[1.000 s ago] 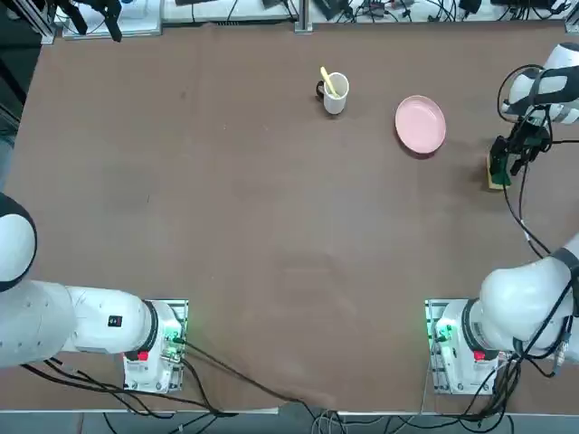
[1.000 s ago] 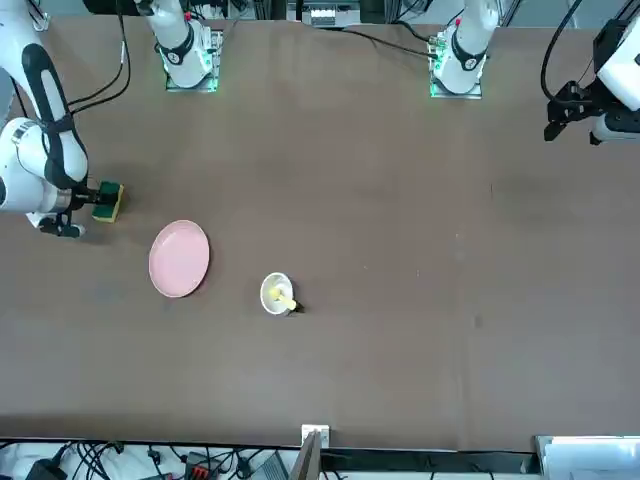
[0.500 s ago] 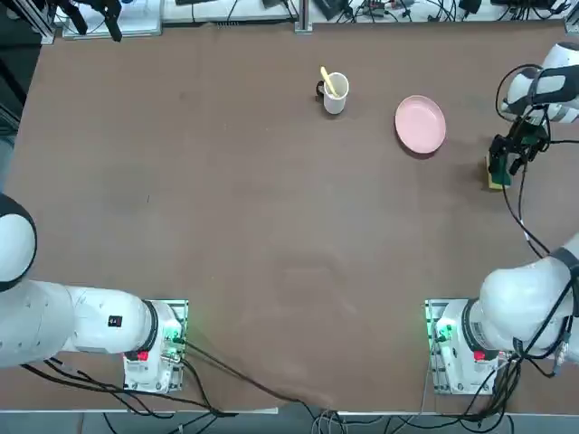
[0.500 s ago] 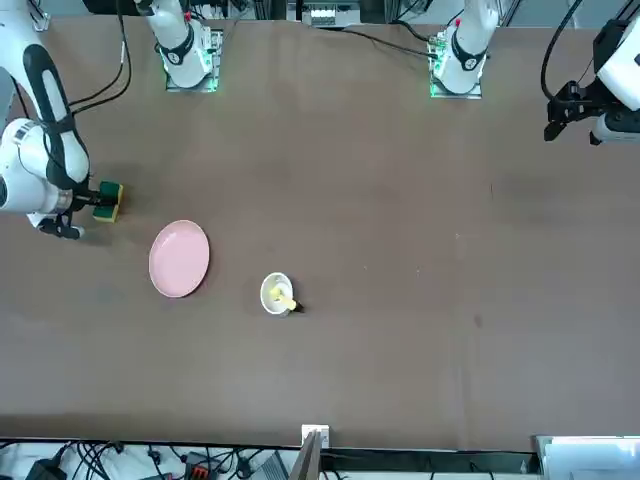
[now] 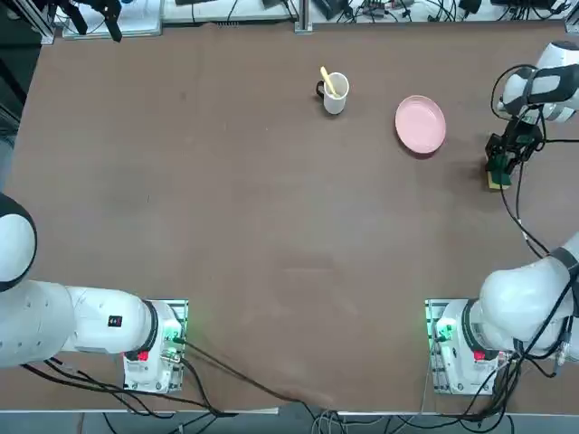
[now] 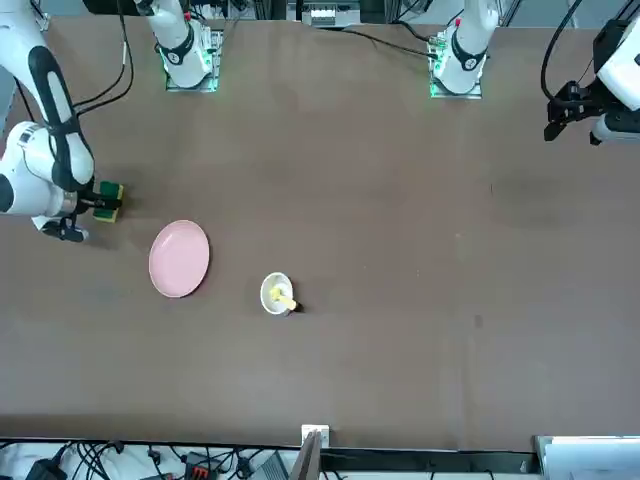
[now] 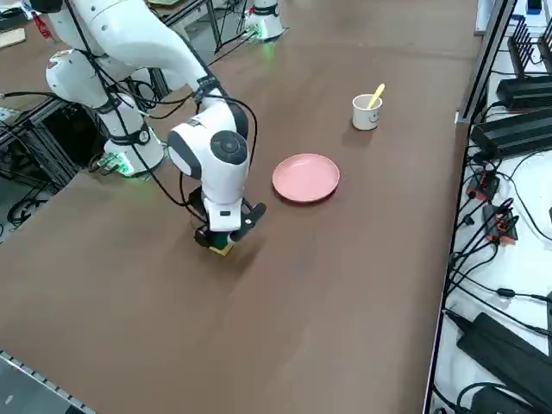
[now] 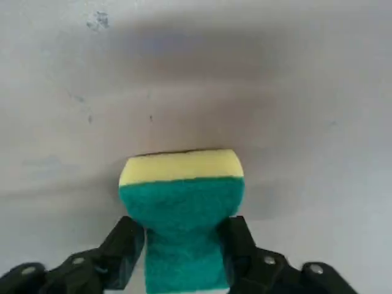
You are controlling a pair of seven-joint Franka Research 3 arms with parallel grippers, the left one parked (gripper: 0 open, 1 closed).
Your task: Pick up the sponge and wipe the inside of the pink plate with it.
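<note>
Now the sponge point(image 8: 181, 214) sits squeezed between the right pincer's point(image 8: 182, 245) fingers.

In the top view the right gripper point(image 5: 500, 163) covers most of the sponge point(image 5: 494, 178); only a yellow and green corner shows. In the wrist view the near end of the sponge point(image 8: 181, 215) is cut off by the picture's edge, and the two fingers point(image 8: 125, 245) hide its pinched sides.
</note>
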